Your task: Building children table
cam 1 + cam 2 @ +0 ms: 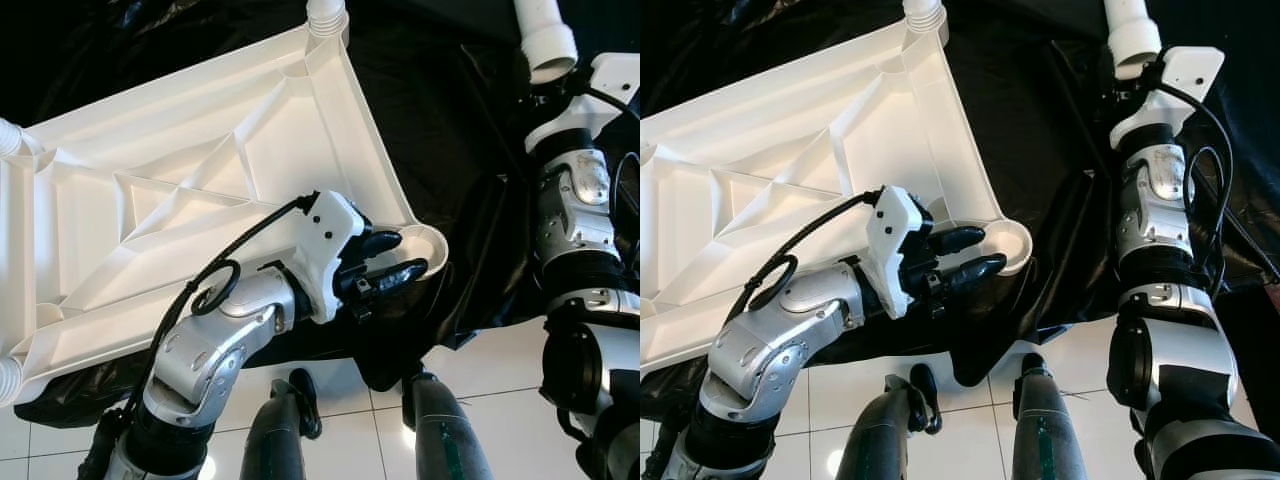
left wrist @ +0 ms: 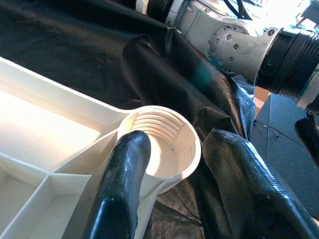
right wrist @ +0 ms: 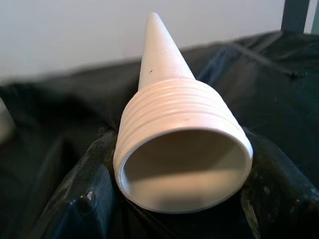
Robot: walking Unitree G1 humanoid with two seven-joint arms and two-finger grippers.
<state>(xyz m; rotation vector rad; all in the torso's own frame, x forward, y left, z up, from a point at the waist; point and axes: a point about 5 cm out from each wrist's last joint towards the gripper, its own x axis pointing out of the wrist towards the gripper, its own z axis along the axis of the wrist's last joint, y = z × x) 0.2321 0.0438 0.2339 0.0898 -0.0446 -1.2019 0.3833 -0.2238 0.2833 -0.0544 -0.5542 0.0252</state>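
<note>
The white plastic table top (image 1: 200, 150) lies upside down on a black cloth, ribs facing up. Its near right corner has an empty threaded socket (image 2: 164, 139). My left gripper (image 1: 395, 258) is open at that corner. One finger (image 2: 122, 169) lies against the socket's rim and the other finger (image 2: 249, 184) is outside it over the cloth, a little apart from the socket. My right gripper (image 1: 548, 88) is raised to the right of the table top, shut on a white tapered table leg (image 3: 179, 134) just behind its threaded end, which faces the wrist camera.
White ribbed leg ends stand at the far corner (image 1: 327, 15) and at the two left corners (image 1: 8, 135) of the table top. The black cloth (image 1: 450, 130) spreads beneath and to the right. White floor tiles (image 1: 490, 400) and my own legs are at the near edge.
</note>
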